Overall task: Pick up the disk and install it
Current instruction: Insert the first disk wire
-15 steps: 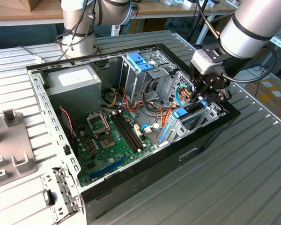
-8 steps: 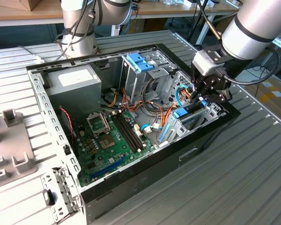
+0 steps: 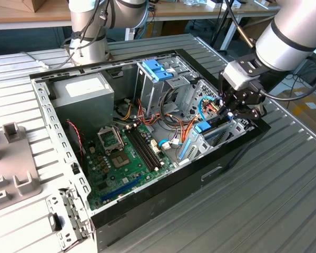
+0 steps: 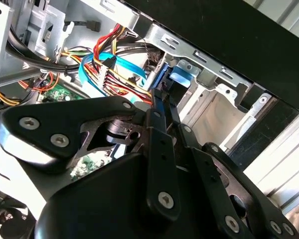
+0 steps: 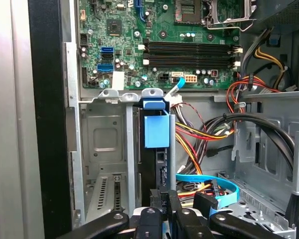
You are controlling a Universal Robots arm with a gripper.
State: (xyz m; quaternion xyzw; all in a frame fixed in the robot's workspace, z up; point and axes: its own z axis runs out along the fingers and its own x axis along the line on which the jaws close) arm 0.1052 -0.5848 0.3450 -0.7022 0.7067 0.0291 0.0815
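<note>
My black, linkage-fingered gripper (image 3: 237, 108) hangs inside the open black desktop computer case (image 3: 163, 203), at its corner on the exterior view's right. It is clenched on the edge of the disk (image 5: 155, 169), a flat dark hard drive with blue plastic rails. The disk stands on edge in a slot of the silver metal drive bay (image 5: 104, 144), its blue tab (image 4: 182, 74) uppermost. A green motherboard (image 3: 124, 158) lies beside the bay. The case rests on a ribbed grey metal counter (image 3: 263, 200).
</note>
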